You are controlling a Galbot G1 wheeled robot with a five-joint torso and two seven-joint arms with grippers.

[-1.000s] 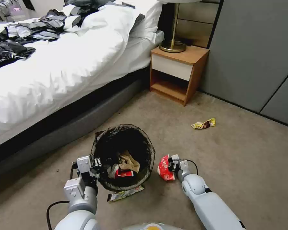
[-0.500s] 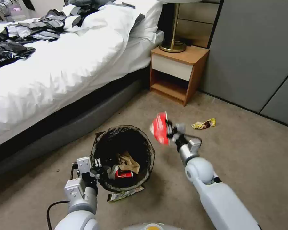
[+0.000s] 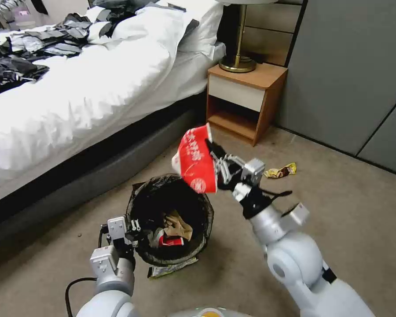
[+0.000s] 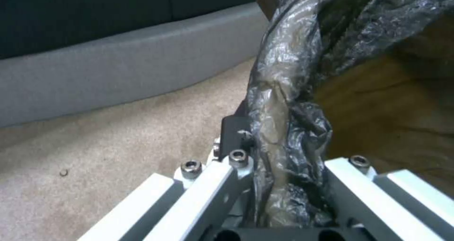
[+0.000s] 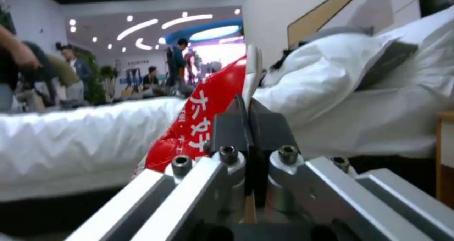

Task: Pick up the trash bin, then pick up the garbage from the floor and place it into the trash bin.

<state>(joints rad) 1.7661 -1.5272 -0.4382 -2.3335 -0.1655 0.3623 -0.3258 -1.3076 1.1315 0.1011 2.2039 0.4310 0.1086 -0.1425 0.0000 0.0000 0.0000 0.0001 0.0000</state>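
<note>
Head view, bin: small round trash bin [image 3: 170, 220] lined with crinkled black bag, sitting on beige carpet beside the bed base, already holding crumpled brown paper and a red-and-white scrap.
Head view, left gripper [image 3: 134, 229]: gripping the bin's near-left rim, fingers pinched on the bag-covered edge.
Head view, right gripper [image 3: 215, 165]: raised above the bin's far-right rim, fingers clamped on the edge of a crumpled red-and-white snack wrapper [image 3: 194, 159], hanging partly over the opening.
Head view, remaining litter: yellow-brown crumpled wrapper [image 3: 280, 171] lying well apart on the carpet toward the grey wall panels; flat greenish-yellow wrapper [image 3: 171, 267] peeking out from under the bin's near side.
Left wrist view: fingers [image 4: 234, 134] closing on the folded black bag [image 4: 283, 102] over the rim, carpet and grey bed base behind.
Right wrist view: dark pads [image 5: 232, 127] pressed tight together on the red wrapper [image 5: 198, 127], white bedding beyond.
Step in hand: judging by the pose, carrying the wrapper over the bin for dropping.
Next move calls for: centring the wrapper fully above the opening, then parting the right fingers; keeping the bin steady with the left grip.
Risk: wrapper catching on the rim and sliding outside.
</note>
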